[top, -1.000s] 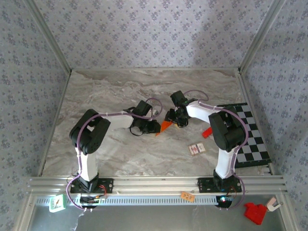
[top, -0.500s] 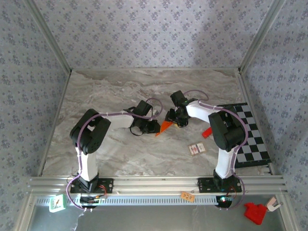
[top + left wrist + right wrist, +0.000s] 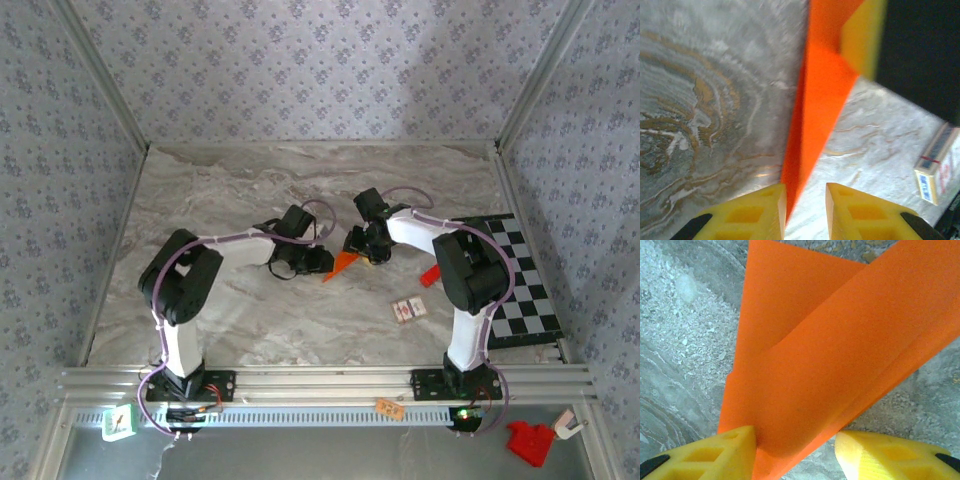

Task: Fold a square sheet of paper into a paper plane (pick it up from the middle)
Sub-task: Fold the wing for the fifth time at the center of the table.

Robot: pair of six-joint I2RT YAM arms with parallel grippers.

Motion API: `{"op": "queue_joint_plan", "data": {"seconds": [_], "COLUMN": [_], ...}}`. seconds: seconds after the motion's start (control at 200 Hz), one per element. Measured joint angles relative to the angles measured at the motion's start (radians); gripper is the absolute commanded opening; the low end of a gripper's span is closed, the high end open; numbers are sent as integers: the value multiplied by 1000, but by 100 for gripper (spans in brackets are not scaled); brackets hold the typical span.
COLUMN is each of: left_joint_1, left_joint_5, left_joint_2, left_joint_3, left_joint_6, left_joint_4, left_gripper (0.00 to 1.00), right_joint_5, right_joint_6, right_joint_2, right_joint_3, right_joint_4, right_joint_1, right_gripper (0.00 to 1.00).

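Note:
The square sheet of paper (image 3: 343, 264) is bright orange and folded into a narrow pointed shape with a centre crease, lying mid-table between both grippers. My left gripper (image 3: 314, 262) is at its pointed end. In the left wrist view the paper's tip (image 3: 810, 125) reaches between the yellow fingers (image 3: 760, 210) against the left one, and the jaws stand apart. My right gripper (image 3: 362, 244) is at the wide end. Its fingers (image 3: 735, 450) stand apart either side of the paper (image 3: 815, 370), the left one touching it. The right gripper's yellow pad (image 3: 862, 40) rests on the paper.
A small red block (image 3: 431, 275) lies right of the right gripper, beside the checkered board (image 3: 522, 285) at the table's right edge. A small printed box (image 3: 408, 310) lies nearer the front; it is also in the left wrist view (image 3: 936, 167). Metal rails frame the table.
The left arm's elbow has shifted slightly left and its gripper has risen a little. The paper and the right arm have stayed in place.

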Motion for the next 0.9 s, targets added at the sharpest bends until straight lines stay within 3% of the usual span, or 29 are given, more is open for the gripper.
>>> {"op": "queue_joint_plan", "data": {"seconds": [0.155, 0.405, 0.9], "left_joint_1": [-2, -16, -24], "left_joint_5": [3, 52, 75], "left_joint_2": [-62, -19, 97], "left_joint_3": [0, 0, 48], "left_joint_6": [-16, -34, -33], "left_joint_4": [40, 82, 77], "left_gripper": [19, 9, 7], "right_joint_5": [0, 0, 0], "right_joint_6": [0, 0, 0], "right_joint_2": [0, 1, 2], "right_joint_3": [0, 0, -1], "right_joint_4": [0, 0, -1], "right_joint_1": [0, 0, 0], "right_gripper": [53, 53, 52]}}
